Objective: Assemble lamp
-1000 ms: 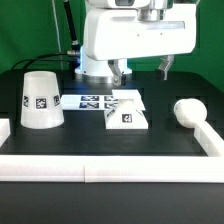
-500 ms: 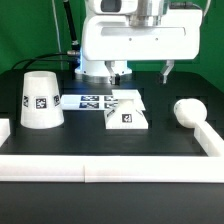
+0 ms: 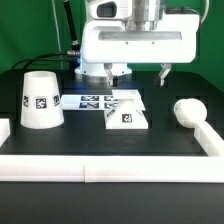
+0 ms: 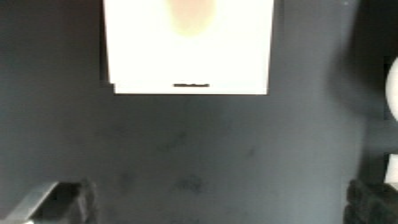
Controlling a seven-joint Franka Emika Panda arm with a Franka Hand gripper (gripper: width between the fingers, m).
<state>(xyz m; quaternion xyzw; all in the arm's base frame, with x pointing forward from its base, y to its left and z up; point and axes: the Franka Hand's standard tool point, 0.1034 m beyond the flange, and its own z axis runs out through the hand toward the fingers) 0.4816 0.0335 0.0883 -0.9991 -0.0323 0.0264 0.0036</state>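
The claw (image 3: 141, 76) is hanging wide open and empty in the upper centre of the exterior view, just behind the base (image 3: 127, 110), which is sitting mid-frame on the black bench (image 3: 100, 145). Since a second ago the wrist housing has been drifting slightly toward the exterior view's left, while no lamp part has moved. The shade (image 3: 40, 98) is standing at the exterior view's left beside the marker board (image 3: 88, 100). The bulb (image 3: 188, 112) is lying at the right, well apart. The wrist view is showing the base (image 4: 189, 45) ahead of the fingers, so the arm is probably lining up for a first grasp. Nothing is being joined yet.
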